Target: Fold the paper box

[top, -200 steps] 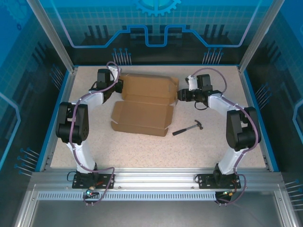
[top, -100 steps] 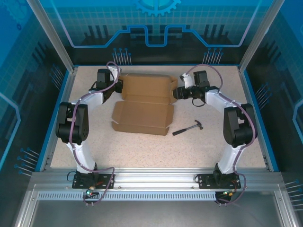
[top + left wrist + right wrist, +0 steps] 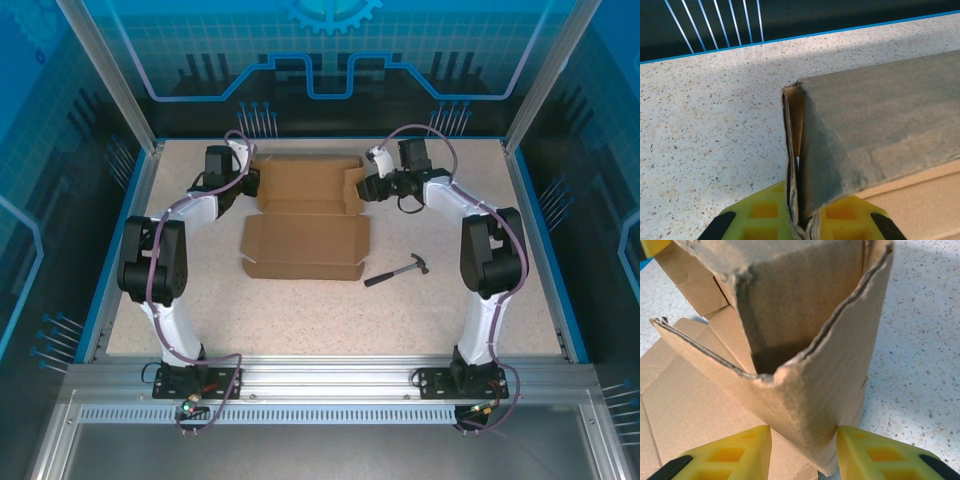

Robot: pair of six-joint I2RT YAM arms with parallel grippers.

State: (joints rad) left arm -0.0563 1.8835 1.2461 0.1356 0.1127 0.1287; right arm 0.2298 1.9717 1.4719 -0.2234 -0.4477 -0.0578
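Observation:
The paper box (image 3: 305,245) is brown corrugated cardboard lying partly folded in the middle of the table, its front panel flat and its far part raised. My left gripper (image 3: 252,183) is at the far part's left end. In the left wrist view it (image 3: 802,220) is shut on folded layers of the paper box (image 3: 880,110). My right gripper (image 3: 362,188) is at the far part's right end. In the right wrist view its yellow fingers (image 3: 740,450) are on both sides of a folded corner of the paper box (image 3: 815,385), the gripper (image 3: 804,432) still part open.
A small black-handled hammer (image 3: 397,270) lies on the speckled table (image 3: 300,320) just right of the box's front panel. Blue-edged walls (image 3: 540,230) close in the table on three sides.
My right gripper has moved left and farther back, pushing the box's right end flap inward and upright, and its jaws have narrowed around the corner. The left gripper has stayed put.

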